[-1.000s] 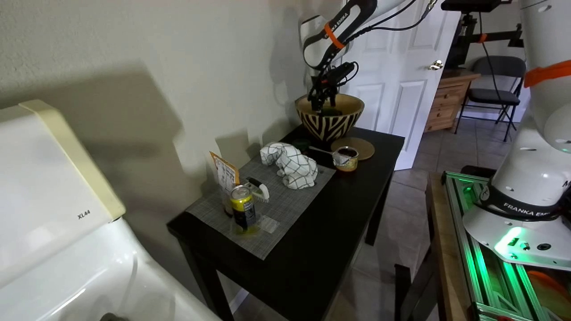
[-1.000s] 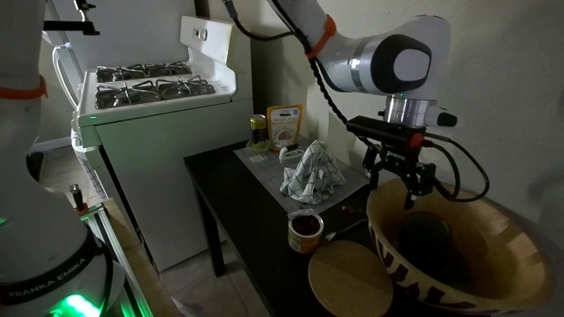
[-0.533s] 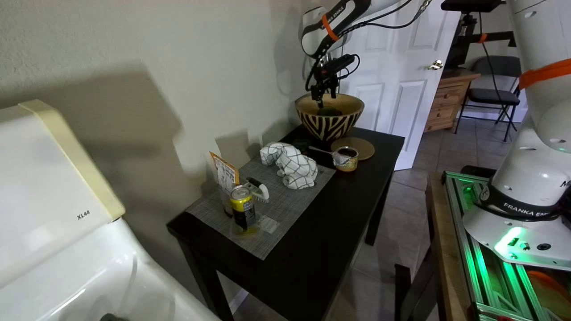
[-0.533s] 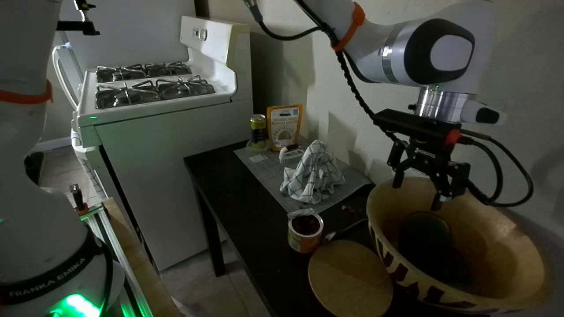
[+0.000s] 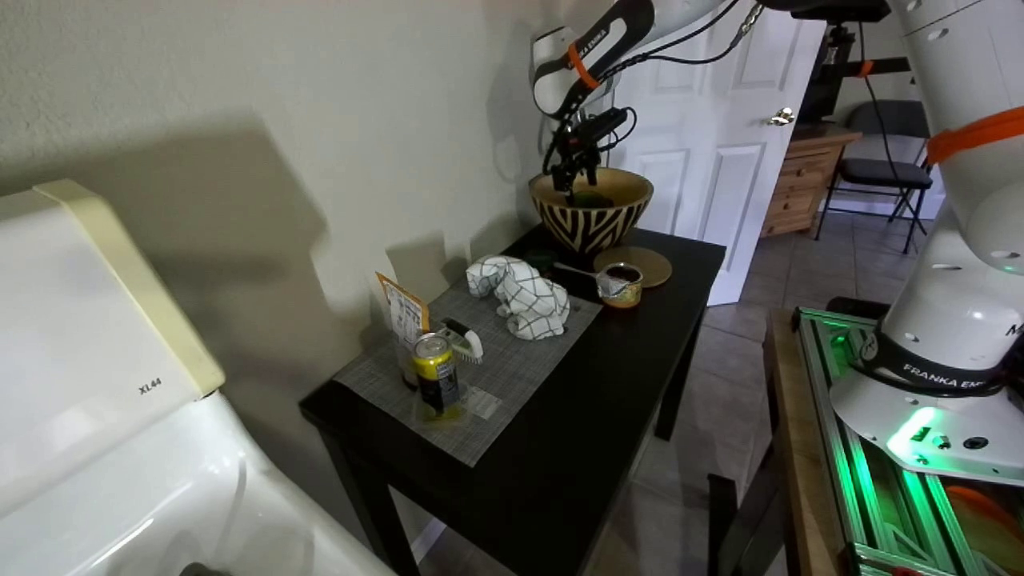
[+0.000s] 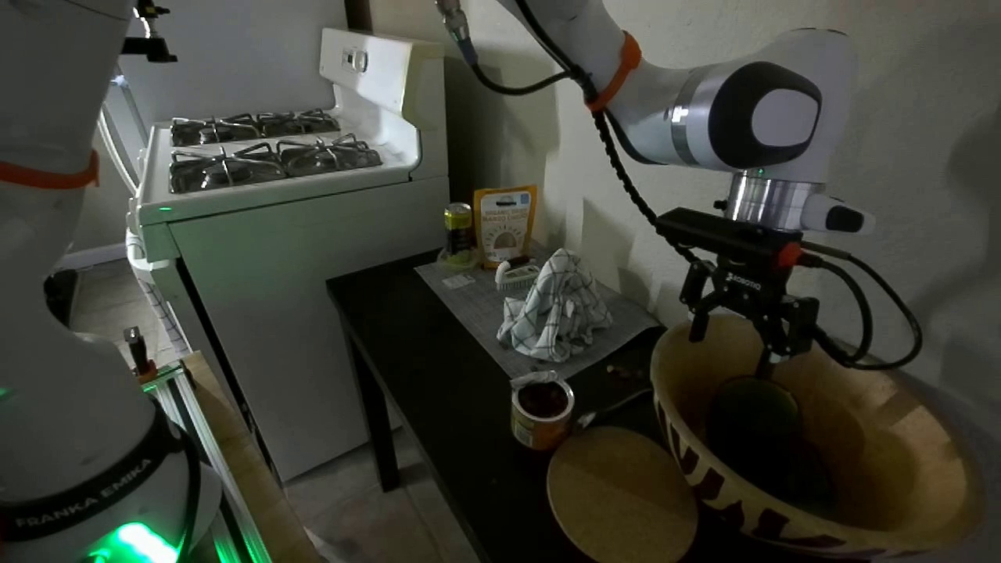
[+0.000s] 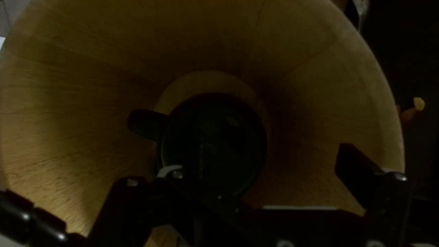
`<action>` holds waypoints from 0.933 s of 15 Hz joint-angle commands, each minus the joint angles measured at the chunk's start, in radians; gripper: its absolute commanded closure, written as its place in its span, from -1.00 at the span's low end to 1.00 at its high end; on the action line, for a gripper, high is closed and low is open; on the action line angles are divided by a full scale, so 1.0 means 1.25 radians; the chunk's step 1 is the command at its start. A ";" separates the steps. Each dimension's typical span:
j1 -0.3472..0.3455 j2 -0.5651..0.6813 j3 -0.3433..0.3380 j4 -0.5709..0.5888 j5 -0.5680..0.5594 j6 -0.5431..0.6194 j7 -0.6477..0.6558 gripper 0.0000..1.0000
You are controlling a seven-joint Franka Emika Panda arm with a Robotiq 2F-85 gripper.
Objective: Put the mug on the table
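Claw [image 6: 732,347] spread, nothing between its fingers [image 6: 698,326], I hang over the mouth of the striped bowl [image 5: 588,232], and the mug [image 6: 770,438] sits below me, down on the bowl's floor. To the left in my wrist view juts the mug's handle [image 7: 145,124], thick, stubby and near black against the tan inside. It should be stiff and strong enough to lift by, though a weight hung so far to one side would probably swing or tip. In the middle is the round opening [image 7: 216,147], facing up, so I take the mug to be upright. I'd guess glazed ceramic: fairly weighty for something this small, hard, smooth enough to slip, and apt to chip if I knock it. Its colour is a very dark green sinking to black, with one dull gleam within; whether it holds anything, the gloom won't let me tell. At the right is the plain stretch of rim [image 7: 264,147] away from the handle, and that is where I'd take hold: one finger inside, one out, a firm pinch, then a straight lift clear of the sloping sides, before I set it on the dark surface [image 6: 438,352] where the bowl stands.
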 commanded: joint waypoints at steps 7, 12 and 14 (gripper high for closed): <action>-0.069 0.070 0.044 0.040 0.029 0.017 -0.198 -0.92; -0.062 0.083 0.045 0.039 0.035 0.050 -0.168 -0.17; -0.052 0.083 0.033 0.034 0.017 0.088 -0.145 0.06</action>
